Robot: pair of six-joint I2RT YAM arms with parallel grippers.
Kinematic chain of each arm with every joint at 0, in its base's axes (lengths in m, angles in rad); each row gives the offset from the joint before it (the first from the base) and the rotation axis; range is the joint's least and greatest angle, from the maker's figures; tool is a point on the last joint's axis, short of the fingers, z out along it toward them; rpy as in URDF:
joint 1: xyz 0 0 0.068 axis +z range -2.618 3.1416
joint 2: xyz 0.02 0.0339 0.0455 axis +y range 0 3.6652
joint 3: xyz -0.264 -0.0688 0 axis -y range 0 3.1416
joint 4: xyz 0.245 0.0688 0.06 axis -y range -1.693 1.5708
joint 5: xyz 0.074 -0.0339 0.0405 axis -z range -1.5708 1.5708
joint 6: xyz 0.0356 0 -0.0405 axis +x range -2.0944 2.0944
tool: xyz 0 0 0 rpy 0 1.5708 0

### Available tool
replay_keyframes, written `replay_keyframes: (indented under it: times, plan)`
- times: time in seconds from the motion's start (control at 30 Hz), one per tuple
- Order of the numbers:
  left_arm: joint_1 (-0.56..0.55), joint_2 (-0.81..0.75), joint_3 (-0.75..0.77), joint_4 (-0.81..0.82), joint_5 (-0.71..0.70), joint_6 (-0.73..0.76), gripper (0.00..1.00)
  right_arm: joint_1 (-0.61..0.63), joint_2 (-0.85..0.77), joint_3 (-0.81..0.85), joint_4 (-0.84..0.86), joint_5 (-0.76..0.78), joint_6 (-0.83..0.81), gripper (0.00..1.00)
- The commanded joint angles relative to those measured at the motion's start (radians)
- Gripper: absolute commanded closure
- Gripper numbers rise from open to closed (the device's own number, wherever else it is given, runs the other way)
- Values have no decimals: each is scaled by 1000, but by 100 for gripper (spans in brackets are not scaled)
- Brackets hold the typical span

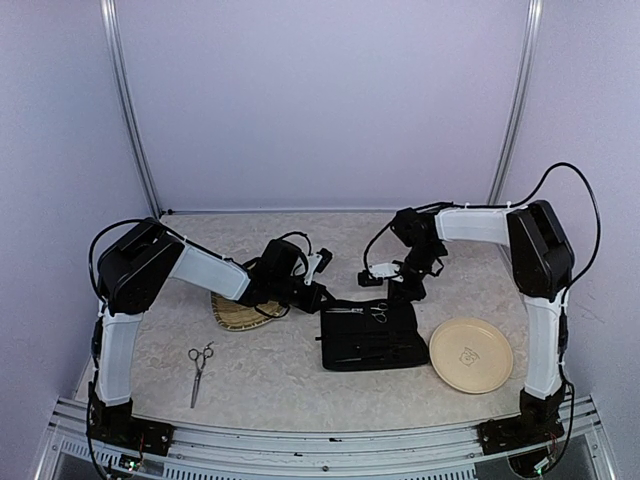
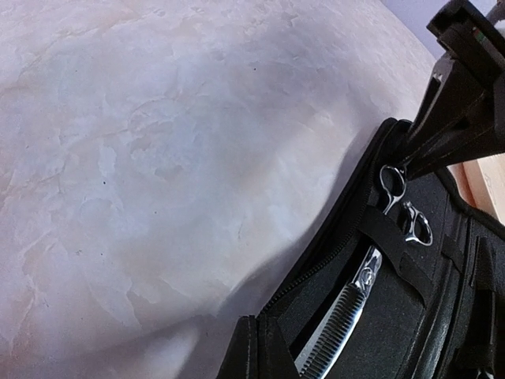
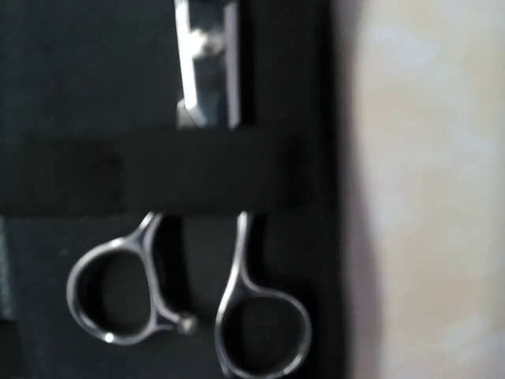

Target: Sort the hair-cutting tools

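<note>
Silver thinning scissors sit under an elastic strap in the open black zip case, secured for storage. Right gripper poises at their rings; its spread cannot be told. Second scissors lie loose on the table, judged unsorted.

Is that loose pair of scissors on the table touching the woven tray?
Apart. The top view shows a strip of bare table between the scissors and the woven tray.

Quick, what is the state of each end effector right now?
Left end effector: shut.
Right end effector: cannot be told; its tip is by the scissors in the case.
</note>
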Motion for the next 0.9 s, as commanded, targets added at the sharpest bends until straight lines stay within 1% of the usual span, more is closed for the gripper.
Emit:
replay_keyframes:
  times: [0.0,0.13,0.33,0.6,0.87]
  plan:
    - [-10,21,-19,10,-20,-49,100,26,-41,-48,-7,7,32,88]
    - [-11,24,-22,13,-17,-52,100,42,-32,-68,9,27,59,88]
    - [-11,14,-26,10,-14,-47,100,42,-15,-68,107,139,128,89]
    - [-14,1,-32,18,-12,-50,100,42,-9,-54,147,165,157,89]
    - [-17,0,-26,20,1,-50,100,42,-33,-72,151,156,170,85]
